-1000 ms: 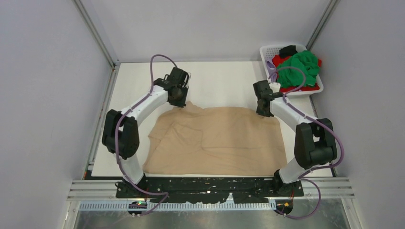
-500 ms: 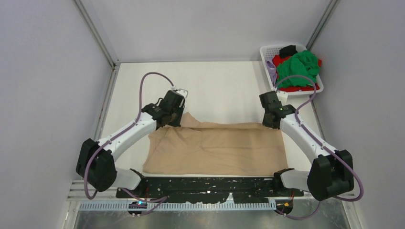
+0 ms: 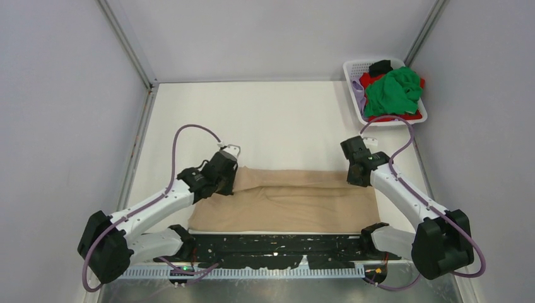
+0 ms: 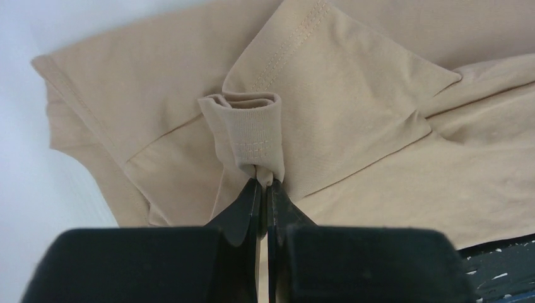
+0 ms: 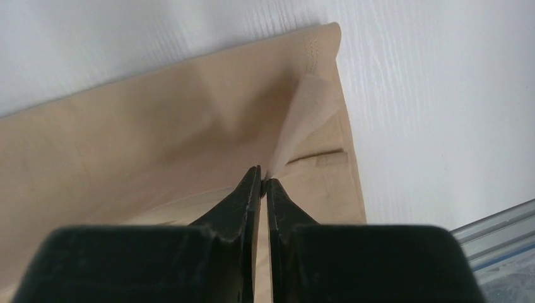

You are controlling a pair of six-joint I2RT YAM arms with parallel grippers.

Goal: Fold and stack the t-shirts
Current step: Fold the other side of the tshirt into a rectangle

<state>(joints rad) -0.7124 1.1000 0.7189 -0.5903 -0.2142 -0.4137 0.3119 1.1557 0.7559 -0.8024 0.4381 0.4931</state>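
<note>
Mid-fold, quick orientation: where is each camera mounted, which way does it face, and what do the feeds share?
Top external: above and behind the robot, looking down at the table; left arm and right arm show whole.
Left wrist: on the left arm, looking along the left gripper, shut on a bunched fold of the beige t-shirt.
Right wrist: on the right arm, looking along the right gripper, pinching near that shirt's corner.
Shared: all three show the beige t-shirt.

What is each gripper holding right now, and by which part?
Both hold the beige t-shirt: the left gripper pinches a bunched, stitched band at its edge, the right gripper a raised fold near a hemmed corner.
</note>
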